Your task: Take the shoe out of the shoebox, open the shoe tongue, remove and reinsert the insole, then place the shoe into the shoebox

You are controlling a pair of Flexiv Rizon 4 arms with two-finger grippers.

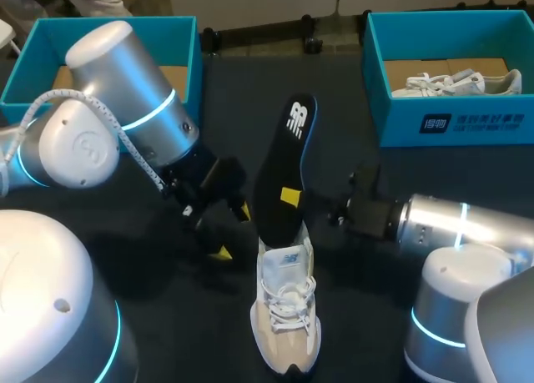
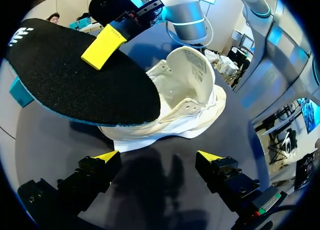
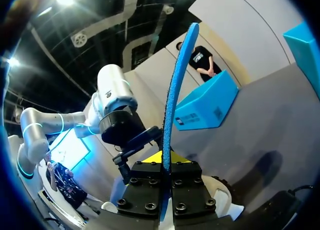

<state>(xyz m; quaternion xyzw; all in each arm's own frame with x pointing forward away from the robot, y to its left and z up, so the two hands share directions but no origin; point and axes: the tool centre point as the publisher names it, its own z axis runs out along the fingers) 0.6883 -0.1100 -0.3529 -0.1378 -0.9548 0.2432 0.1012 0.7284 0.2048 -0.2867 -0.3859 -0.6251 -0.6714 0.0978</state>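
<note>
The right arm (image 1: pixel 450 224) is stretched in level from the right. The right gripper (image 1: pixel 292 198) is clamped on a flat black foam insole with a blue rim (image 1: pixel 279 158), which is held upright over the cream mesh lace-up sneaker (image 1: pixel 286 316) lying on the dark table (image 1: pixel 167 316). The left gripper (image 1: pixel 232 231) is angled down just left of the sneaker, its fingers spread wide with nothing held.

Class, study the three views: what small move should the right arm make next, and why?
Probably lower the insole a little, into the shoe. The right gripper is shut on it and holds it upright, its lower end at the shoe's opening. The left gripper is open beside the shoe.
</note>
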